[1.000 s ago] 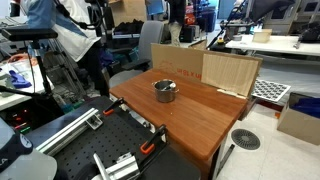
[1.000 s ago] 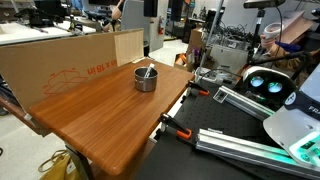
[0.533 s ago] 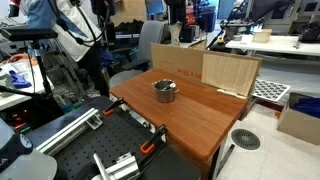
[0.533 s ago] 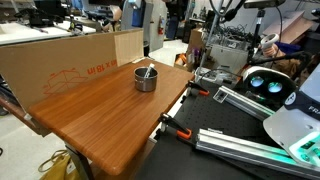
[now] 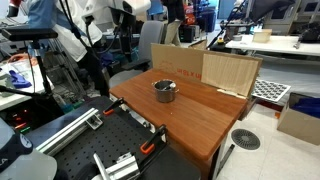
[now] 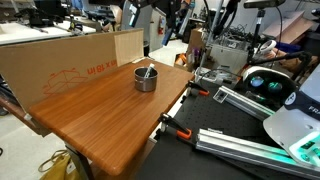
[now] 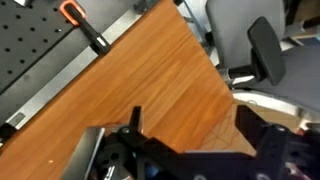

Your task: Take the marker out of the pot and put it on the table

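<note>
One pot, one marker, one table.

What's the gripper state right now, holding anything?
Gripper: open and empty, with bare table showing between the fingers. The marker sits in the pot.

White marker leans inside silver pot on wooden table.

Bright, even indoor light; wrist view blurred.
</note>
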{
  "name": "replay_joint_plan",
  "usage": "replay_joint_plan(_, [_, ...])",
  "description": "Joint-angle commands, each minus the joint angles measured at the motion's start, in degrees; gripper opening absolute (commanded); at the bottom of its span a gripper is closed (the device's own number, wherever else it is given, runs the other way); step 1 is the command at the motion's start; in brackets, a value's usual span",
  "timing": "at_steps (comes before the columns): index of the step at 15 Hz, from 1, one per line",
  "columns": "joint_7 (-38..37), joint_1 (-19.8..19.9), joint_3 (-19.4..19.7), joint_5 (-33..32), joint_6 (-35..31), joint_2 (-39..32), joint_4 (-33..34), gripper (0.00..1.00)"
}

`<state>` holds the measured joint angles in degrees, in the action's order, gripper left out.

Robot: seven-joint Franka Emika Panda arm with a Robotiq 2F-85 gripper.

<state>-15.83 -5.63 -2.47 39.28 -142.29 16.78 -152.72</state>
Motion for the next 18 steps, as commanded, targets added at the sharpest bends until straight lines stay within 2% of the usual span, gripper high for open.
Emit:
replay_joint_plan(1, [-1.9, 1.0, 1.4, 6.4, -5.4, -0.7, -1.3, 1.0])
replay_joint_plan(4, [-5.3, 3.0, 1.5, 6.6, -7.7, -2.2, -2.1, 1.0])
replay_joint_plan(10, [-14.3, 5.1, 0.5, 3.1, -13.7, -6.5, -2.3, 1.0])
replay_joint_plan(14, [-23.3, 6.3, 0.0, -3.9, -17.0, -10.8, -1.6, 1.0])
replay_joint_plan(18, [-35.9, 8.4, 1.0, -15.6, -17.6, -15.2, -0.2, 1.0])
